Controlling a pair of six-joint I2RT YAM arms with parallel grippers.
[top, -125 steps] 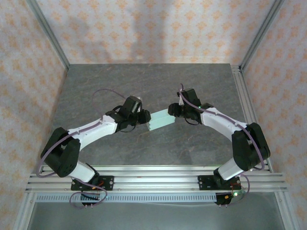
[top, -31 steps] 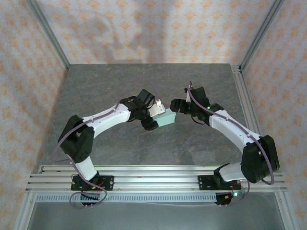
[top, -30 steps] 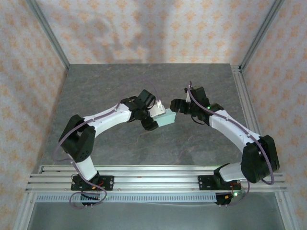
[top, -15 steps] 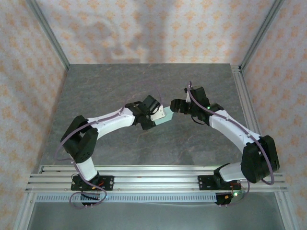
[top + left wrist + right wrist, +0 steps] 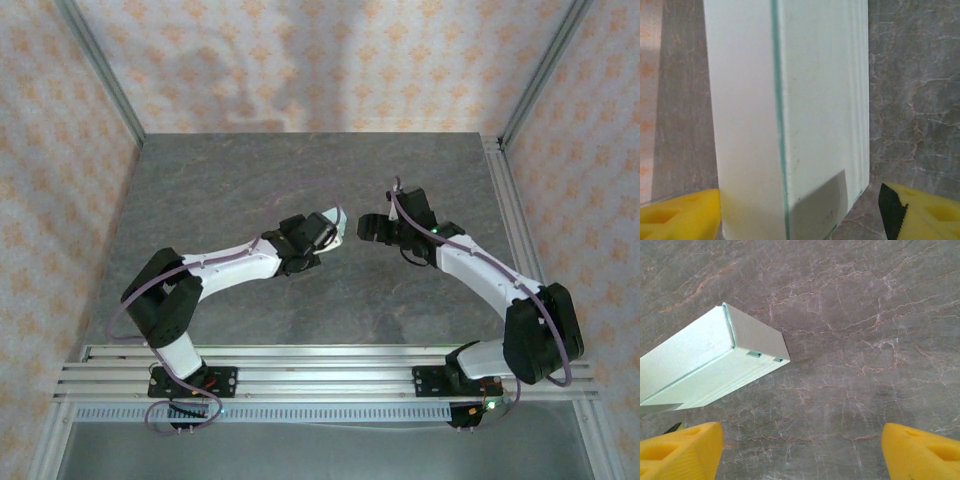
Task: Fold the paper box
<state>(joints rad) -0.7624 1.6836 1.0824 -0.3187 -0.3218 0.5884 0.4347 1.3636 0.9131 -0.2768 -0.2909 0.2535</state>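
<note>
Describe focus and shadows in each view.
Top external: even, soft light, with faint arm shadows on the back wall. Left wrist: the paper box sits very close and soft-edged, with a grey shadow patch low on it. Right wrist: table veining crisp, yellow fingertips blurred.

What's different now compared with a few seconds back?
The left claw turned the paper box until it is mostly hidden from above. The right claw, at the box's end at first, has come off it and stands open. The right arm barely shifted, and the table is unchanged.
</note>
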